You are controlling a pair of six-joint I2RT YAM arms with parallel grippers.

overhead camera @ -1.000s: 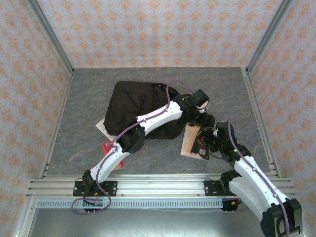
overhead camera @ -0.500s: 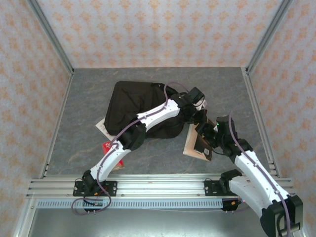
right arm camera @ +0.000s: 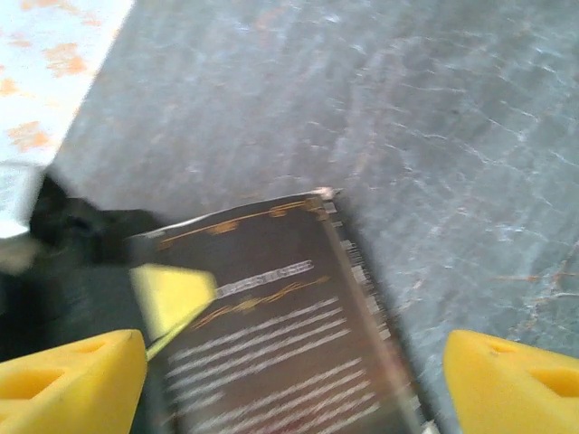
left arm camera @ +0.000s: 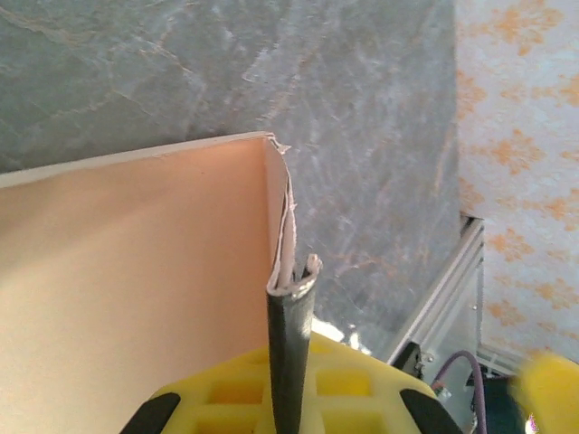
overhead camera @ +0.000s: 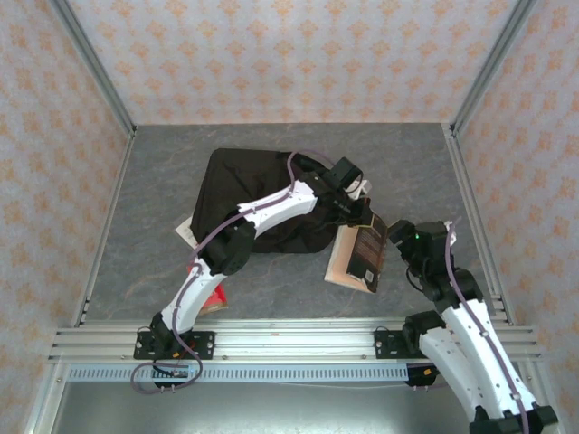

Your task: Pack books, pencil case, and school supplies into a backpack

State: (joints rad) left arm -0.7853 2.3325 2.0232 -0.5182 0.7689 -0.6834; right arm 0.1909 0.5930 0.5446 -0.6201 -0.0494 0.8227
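Observation:
The black backpack (overhead camera: 253, 194) lies at the middle of the table. Just to its right, a black book with white text (overhead camera: 367, 253) rests on an orange-covered book (overhead camera: 338, 260). My left gripper (overhead camera: 362, 212) reaches over the backpack and is shut on the black book's far edge. In the left wrist view the dark cover edge (left arm camera: 288, 353) with white pages stands pinched between the yellow pads, and the orange cover (left arm camera: 136, 271) is to its left. My right gripper (right arm camera: 289, 384) hovers open just to the right of the black book (right arm camera: 271, 334), touching nothing.
A white card (overhead camera: 185, 231) and a red packet (overhead camera: 213, 298) peek out beside the left arm, near the backpack's left corner. Metal rails (overhead camera: 271, 344) run along the near edge, and patterned walls close in the table on three sides.
My right gripper let go of the books, opened wide and pulled back to the right. My left gripper shut on the black book's edge, and the books shifted slightly left.

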